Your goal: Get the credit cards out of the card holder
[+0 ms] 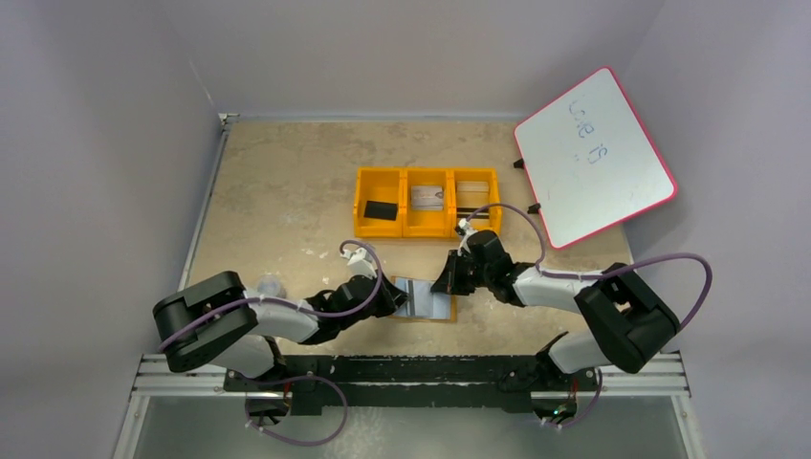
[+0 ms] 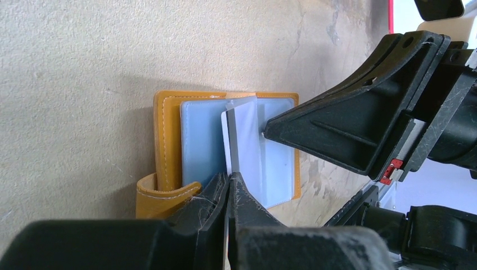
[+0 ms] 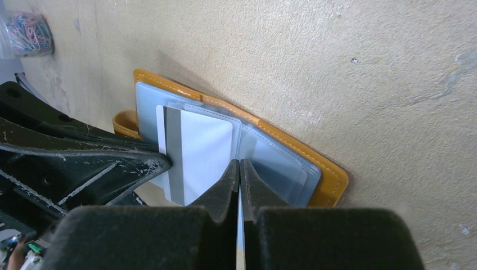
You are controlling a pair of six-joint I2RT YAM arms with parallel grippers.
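Note:
The tan card holder (image 1: 427, 300) lies open on the table, pale blue pockets up (image 2: 166, 140) (image 3: 329, 177). A pale credit card (image 2: 244, 135) with a grey stripe sticks partway out of a pocket (image 3: 205, 152). My left gripper (image 2: 229, 175) (image 1: 400, 296) is shut on that card's near edge. My right gripper (image 3: 240, 162) (image 1: 445, 282) is shut, its tips pressed on the clear pocket beside the card. Its fingers (image 2: 337, 129) touch the holder in the left wrist view. The left fingers (image 3: 112, 169) meet the card's striped edge in the right wrist view.
An orange three-compartment tray (image 1: 427, 229) sits behind the holder, with a black block (image 1: 381, 209) in its left bin and pale cards (image 1: 427, 197) in the middle one. A whiteboard (image 1: 593, 158) leans at the back right. A clear tub of paper clips (image 3: 28, 31) stands to the left.

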